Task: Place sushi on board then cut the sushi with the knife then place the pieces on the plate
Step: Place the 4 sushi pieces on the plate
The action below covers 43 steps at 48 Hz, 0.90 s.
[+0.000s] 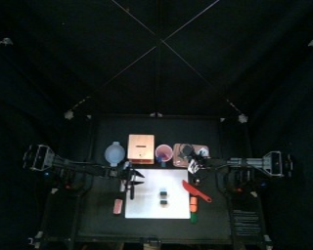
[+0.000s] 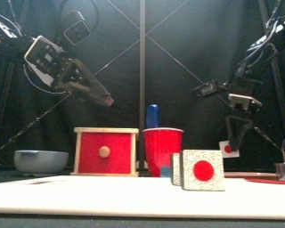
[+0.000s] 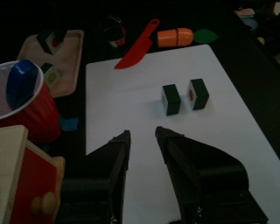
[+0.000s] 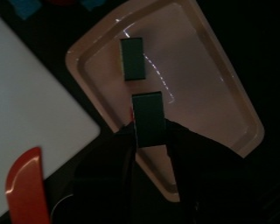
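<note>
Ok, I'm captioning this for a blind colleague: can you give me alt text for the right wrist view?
The right gripper holds a dark green sushi piece between its fingers over the pink tray, where a second piece already lies. Beside the tray are the white cutting board and a red toy knife.

Cutting board [image 1: 146, 199] lay at the table's front middle. Two sushi pieces [image 3: 171, 99] stood one behind the other near its centre, and a knife [image 3: 137, 45] lay at its right edge. Behind the board, left to right: bowl [image 1: 114, 153], wooden box [image 1: 142, 146], cup [image 1: 164, 152], tray [image 4: 213, 79]. A third piece [image 4: 133, 59] lay on the tray; a fourth piece [image 4: 149, 109] hung over it in the right gripper [image 4: 154, 136].
</note>
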Each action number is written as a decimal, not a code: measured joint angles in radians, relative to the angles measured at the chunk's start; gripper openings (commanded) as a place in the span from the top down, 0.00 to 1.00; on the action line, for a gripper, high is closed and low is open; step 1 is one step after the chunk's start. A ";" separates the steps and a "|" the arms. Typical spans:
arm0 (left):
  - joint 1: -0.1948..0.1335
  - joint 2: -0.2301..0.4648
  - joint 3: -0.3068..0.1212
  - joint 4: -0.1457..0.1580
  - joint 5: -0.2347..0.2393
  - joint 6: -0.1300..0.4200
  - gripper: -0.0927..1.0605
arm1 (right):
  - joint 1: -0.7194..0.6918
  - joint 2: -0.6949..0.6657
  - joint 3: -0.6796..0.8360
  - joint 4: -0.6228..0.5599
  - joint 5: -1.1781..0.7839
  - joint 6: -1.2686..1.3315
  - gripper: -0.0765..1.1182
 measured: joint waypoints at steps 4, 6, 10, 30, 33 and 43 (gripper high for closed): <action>0.002 0.000 0.002 -0.002 0.000 0.000 0.30 | -0.049 0.021 0.031 0.003 -0.094 -0.002 0.40; 0.002 0.000 0.000 0.000 0.000 0.000 0.30 | -0.077 0.038 0.044 0.003 -0.147 0.000 0.38; 0.002 0.000 0.002 0.000 0.000 0.000 0.30 | -0.117 0.060 0.057 0.005 -0.212 0.000 0.32; 0.005 0.000 0.000 0.000 0.000 0.000 0.30 | -0.035 0.051 -0.003 0.011 -0.190 -0.009 0.23; 0.005 0.000 0.002 -0.002 0.000 0.000 0.30 | 0.048 0.052 -0.035 0.009 -0.189 -0.008 0.23; 0.005 0.000 0.002 0.000 0.000 0.000 0.30 | 0.293 0.135 -0.167 0.006 -0.184 -0.006 0.23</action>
